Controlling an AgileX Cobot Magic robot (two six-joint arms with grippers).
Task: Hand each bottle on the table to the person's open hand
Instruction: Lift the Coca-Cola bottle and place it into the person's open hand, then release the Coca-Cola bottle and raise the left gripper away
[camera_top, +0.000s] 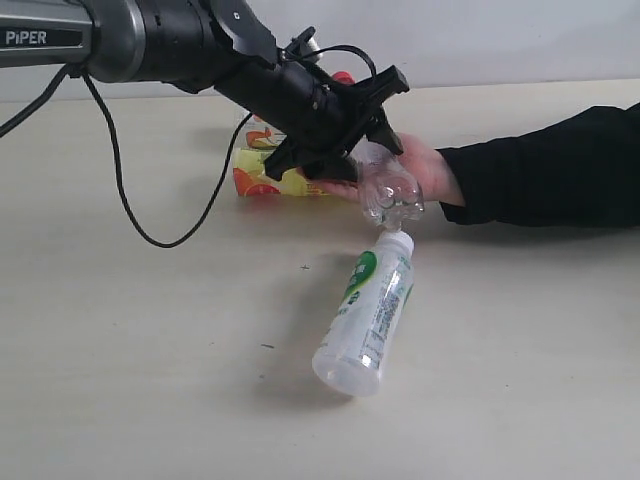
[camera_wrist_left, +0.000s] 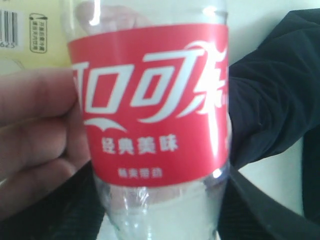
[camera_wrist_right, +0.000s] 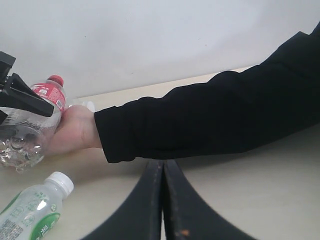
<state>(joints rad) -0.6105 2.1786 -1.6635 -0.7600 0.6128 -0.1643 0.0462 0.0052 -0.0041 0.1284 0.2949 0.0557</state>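
My left gripper (camera_top: 362, 150) is shut on the clear red-label cola bottle (camera_top: 390, 192), holding it on its side against the person's open hand (camera_top: 425, 165). In the left wrist view the cola bottle (camera_wrist_left: 150, 105) fills the frame between my black fingers (camera_wrist_left: 260, 205), and the hand's fingers (camera_wrist_left: 35, 125) lie along its side. A white green-label bottle (camera_top: 365, 310) lies on the table (camera_top: 150, 350), cap toward the hand. A yellow carton (camera_top: 262, 172) lies behind my left arm, partly hidden. My right gripper (camera_wrist_right: 162, 165) is shut and empty, well above the table near the sleeve.
The person's black sleeve (camera_top: 560, 165) stretches across the table from the right. A black cable (camera_top: 120, 170) hangs from my left arm and loops over the tabletop at the left. A pale wall runs behind the table's far edge.
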